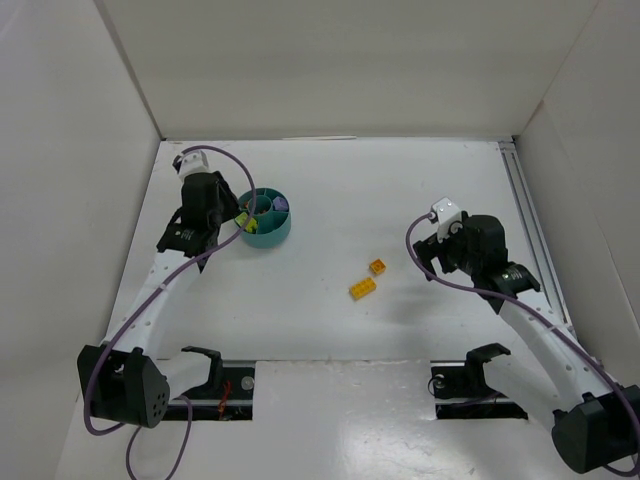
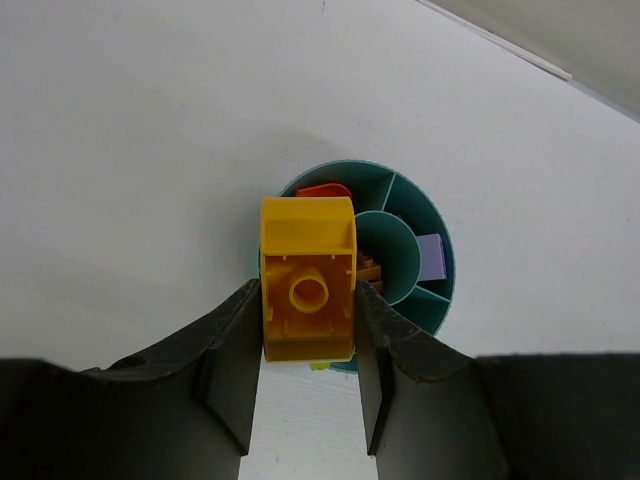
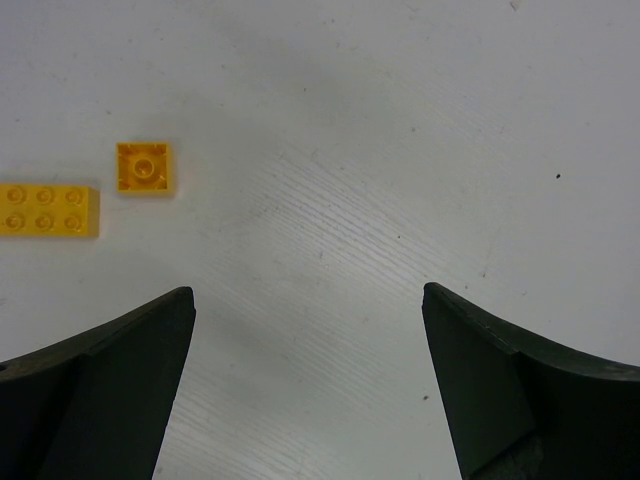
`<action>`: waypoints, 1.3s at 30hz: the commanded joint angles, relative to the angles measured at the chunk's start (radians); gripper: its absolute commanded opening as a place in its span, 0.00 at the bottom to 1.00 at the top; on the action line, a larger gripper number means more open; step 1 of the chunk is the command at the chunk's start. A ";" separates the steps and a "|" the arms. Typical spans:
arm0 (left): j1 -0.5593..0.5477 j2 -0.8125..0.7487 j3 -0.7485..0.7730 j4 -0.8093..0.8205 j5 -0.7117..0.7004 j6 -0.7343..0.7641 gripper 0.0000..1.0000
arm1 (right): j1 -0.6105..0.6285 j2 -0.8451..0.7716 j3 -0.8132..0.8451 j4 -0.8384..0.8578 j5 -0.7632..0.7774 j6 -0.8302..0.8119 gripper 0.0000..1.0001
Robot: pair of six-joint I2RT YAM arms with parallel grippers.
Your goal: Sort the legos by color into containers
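My left gripper [image 2: 308,305] is shut on an orange-yellow lego [image 2: 308,272], held hollow side toward the camera over the near-left part of the round teal dish [image 2: 441,300]. Inside the containers I see an orange-red bit [image 2: 322,189], a purple piece [image 2: 432,258] and brown bits [image 2: 371,272]. From above, the left gripper [image 1: 238,218] hangs at the dish's [image 1: 270,238] left edge. Two more orange-yellow legos lie mid-table: a square one [image 1: 378,266] [image 3: 143,167] and a long one [image 1: 362,289] [image 3: 48,209]. My right gripper [image 3: 306,293] [image 1: 425,252] stands open above bare table, right of them.
White walls enclose the table on the left, back and right. A metal rail [image 1: 527,225] runs along the right side. Both arm bases [image 1: 215,375] sit at the near edge. A lime green bit [image 2: 319,365] peeks from under the held lego.
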 commanded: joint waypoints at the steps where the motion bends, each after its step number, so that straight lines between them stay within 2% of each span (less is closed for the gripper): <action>1: 0.003 -0.005 -0.003 0.051 0.019 0.019 0.05 | -0.008 0.000 0.013 0.046 -0.004 -0.015 1.00; 21: 0.003 -0.023 -0.012 0.033 0.028 0.028 0.05 | -0.008 0.009 0.022 0.055 -0.033 -0.015 1.00; 27: 0.003 -0.003 0.049 0.033 -0.017 0.017 0.05 | -0.008 0.019 0.022 0.064 -0.044 -0.024 1.00; 33: 0.003 0.031 0.151 0.021 -0.026 0.026 0.03 | -0.008 0.028 0.022 0.093 -0.130 -0.034 1.00; 39: 0.003 0.049 0.224 -0.125 -0.138 -0.053 0.03 | -0.008 0.019 0.022 0.115 -0.181 -0.043 1.00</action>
